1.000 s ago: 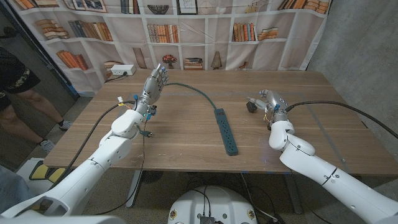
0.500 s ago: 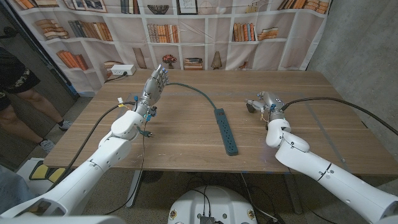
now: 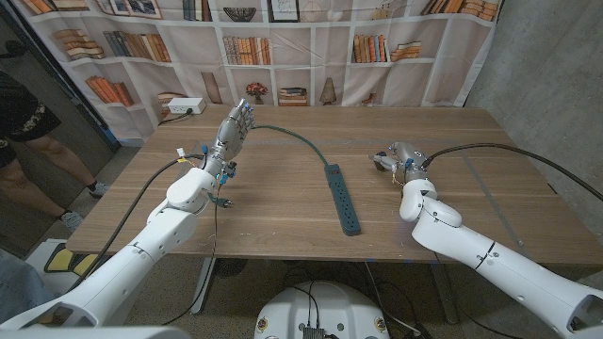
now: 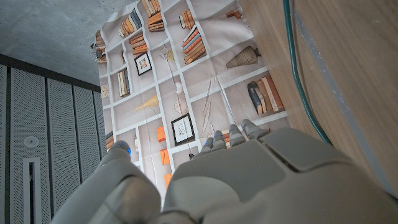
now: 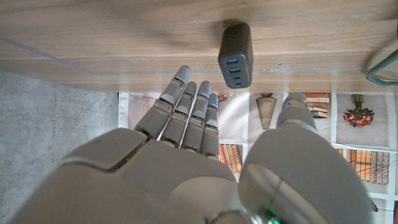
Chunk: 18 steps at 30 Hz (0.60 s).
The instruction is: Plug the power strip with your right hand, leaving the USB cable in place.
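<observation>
A backdrop printed with bookshelves hangs behind a wooden counter (image 3: 283, 202). On it the power strip (image 3: 343, 198) lies lengthwise, its green cable (image 3: 292, 134) curving off toward the far left side.

The right hand (image 3: 397, 156) sits off to the strip's right, well apart from it. In the right wrist view its fingers (image 5: 186, 102) reach out straight and slightly spread with nothing between them, pointing at a small dark USB charger block (image 5: 236, 55) that lies on the counter just beyond the fingertips, not touched. No USB cable can be made out in these frames.

The left hand (image 3: 234, 125) points level toward the backdrop with fingers extended, empty, with the green cable just to its right and the strip well off from it.

As for progress, the job looks barely begun: the strip is ungrasped, its plug end cannot be seen, and the right hand has yet to take hold of anything. Finding the plug and seating it remain.
</observation>
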{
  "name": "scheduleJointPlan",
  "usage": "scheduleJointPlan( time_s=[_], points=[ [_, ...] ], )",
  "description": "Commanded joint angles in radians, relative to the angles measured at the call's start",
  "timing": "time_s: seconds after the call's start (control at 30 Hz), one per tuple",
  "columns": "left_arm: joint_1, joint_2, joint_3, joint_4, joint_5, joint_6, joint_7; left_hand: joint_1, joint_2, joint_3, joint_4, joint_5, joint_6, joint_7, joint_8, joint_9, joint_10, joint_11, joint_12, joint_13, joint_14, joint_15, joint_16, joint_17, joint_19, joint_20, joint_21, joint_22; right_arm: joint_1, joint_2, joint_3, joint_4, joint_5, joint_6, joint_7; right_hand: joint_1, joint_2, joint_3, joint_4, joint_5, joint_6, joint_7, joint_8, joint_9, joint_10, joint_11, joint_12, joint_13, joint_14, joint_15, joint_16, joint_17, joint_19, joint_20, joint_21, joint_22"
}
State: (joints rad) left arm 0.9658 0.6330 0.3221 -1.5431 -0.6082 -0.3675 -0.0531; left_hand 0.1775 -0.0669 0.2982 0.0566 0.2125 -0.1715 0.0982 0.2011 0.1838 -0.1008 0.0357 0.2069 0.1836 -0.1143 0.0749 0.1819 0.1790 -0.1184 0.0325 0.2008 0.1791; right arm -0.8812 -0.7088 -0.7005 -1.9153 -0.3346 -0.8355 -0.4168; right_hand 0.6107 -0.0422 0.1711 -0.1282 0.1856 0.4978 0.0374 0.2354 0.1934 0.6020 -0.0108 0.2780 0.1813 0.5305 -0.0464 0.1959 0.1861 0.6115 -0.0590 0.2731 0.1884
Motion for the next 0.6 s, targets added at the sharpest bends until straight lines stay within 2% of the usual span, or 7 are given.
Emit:
scheduleJointPlan(
  time_s=[0.03, 0.37, 0.6],
  points=[
    [0.000, -0.001, 0.000, 0.006, -0.001, -0.010, -0.012, 0.001, -0.006, -0.005, 0.000, 0.003, -0.002, -0.005, -0.002, 0.006, -0.002, -0.005, -0.001, 0.006, -0.001, -0.006, 0.003, 0.002, -0.008, -0.001, 0.001, 0.004, 0.045, 0.002, -0.027, 0.031, 0.014, -0.032, 0.029, -0.001, 0.005, 0.001, 0.006, 0.004, 0.005, -0.001, -0.003, 0.001, 0.001, -0.004, -0.001, 0.003, -0.003, 0.001, -0.002, 0.001, -0.004, -0.017, -0.005, 0.005],
    [-0.003, -0.006, 0.005, 0.024, -0.010, -0.007, -0.022, 0.001, -0.005, -0.007, 0.001, 0.003, 0.000, -0.005, -0.001, 0.006, 0.000, -0.005, 0.000, 0.006, 0.000, -0.007, 0.004, 0.003, -0.007, 0.003, 0.002, 0.004, 0.115, 0.004, -0.097, 0.030, 0.002, -0.139, 0.105, 0.010, 0.011, 0.006, 0.001, 0.005, 0.003, -0.004, -0.007, 0.001, 0.003, -0.006, -0.003, 0.003, 0.006, -0.001, 0.000, 0.000, 0.003, -0.015, -0.004, 0.005],
    [-0.012, -0.009, 0.007, 0.038, -0.012, -0.011, -0.032, 0.001, -0.004, -0.009, 0.001, 0.002, -0.001, -0.007, -0.002, 0.006, -0.001, -0.006, -0.001, 0.006, -0.002, -0.006, 0.003, 0.003, -0.010, 0.005, 0.002, 0.004, 0.119, 0.029, -0.104, 0.044, -0.005, -0.166, 0.057, 0.023, 0.018, 0.011, -0.003, 0.005, 0.039, -0.020, 0.000, 0.002, 0.042, -0.021, 0.004, 0.003, 0.041, -0.009, 0.007, -0.001, 0.031, -0.020, 0.004, 0.006]
  ],
)
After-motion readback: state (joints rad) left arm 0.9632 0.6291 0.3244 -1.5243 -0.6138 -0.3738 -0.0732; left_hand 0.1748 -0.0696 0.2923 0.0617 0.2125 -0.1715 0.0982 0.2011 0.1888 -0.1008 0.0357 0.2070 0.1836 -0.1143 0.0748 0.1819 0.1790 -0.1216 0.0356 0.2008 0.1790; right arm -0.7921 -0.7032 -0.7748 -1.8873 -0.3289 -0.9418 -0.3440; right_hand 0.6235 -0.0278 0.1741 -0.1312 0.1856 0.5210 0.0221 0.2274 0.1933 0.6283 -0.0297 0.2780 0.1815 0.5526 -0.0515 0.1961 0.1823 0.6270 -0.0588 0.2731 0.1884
